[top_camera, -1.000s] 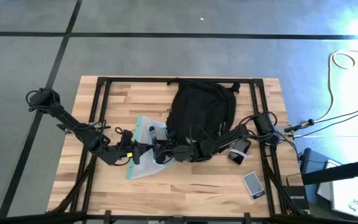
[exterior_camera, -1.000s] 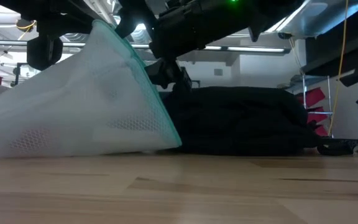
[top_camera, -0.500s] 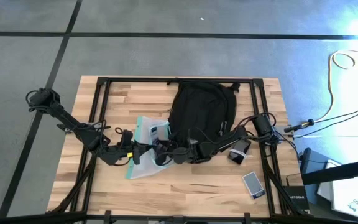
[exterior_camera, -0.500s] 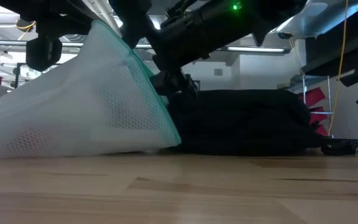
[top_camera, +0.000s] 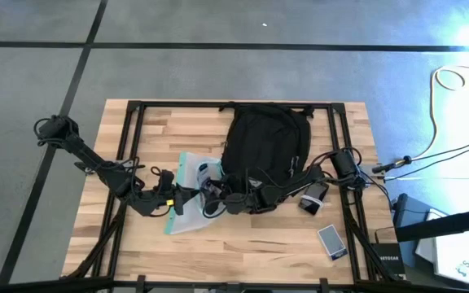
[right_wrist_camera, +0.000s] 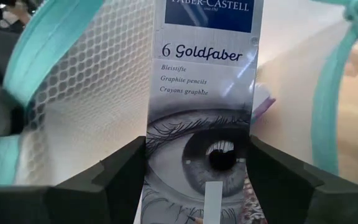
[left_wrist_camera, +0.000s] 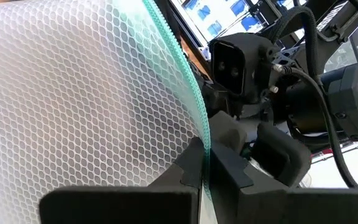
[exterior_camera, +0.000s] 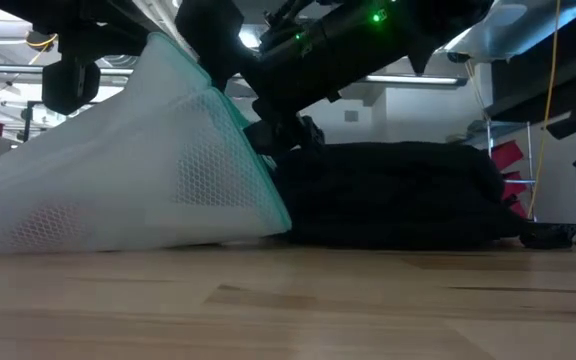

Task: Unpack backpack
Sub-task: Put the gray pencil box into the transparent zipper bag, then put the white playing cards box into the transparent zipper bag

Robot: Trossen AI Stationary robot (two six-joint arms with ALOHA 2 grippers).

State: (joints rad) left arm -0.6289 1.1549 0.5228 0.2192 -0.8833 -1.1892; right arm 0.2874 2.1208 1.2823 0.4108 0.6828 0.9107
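The backpack [top_camera: 264,150] is lying flat at the far middle of the table [top_camera: 243,244], its near end just beside the two grippers. In the low view it is slumping into a low, soft mound [exterior_camera: 398,195], so it is probably limp fabric that will fold and sag when lifted; any hold would likely be best on a strap, a zipper pull or a firm seam, not on the loose panel.

To its left, the mesh pouch [top_camera: 187,195] with the teal edge is being held up at an angle. The left gripper [left_wrist_camera: 205,163] is pinching the teal edge, its jaws closed tight on the seam. The pouch looks light and floppy, hanging from that one edge [exterior_camera: 168,170].

The right gripper [right_wrist_camera: 197,177], reaching in from the right just near the backpack's near end, is clamping a flat pencil tin [right_wrist_camera: 204,112], its fingers [right_wrist_camera: 114,180] pressing on the two long sides. The tin appears stiff, thin and smooth, so it may be inclined to slip if the squeeze is light. The mesh and teal edge are standing close on either side of it, so it seems to be at the pouch's mouth.

A phone [top_camera: 313,198] and a small device [top_camera: 331,241] are lying on the near right of the table.
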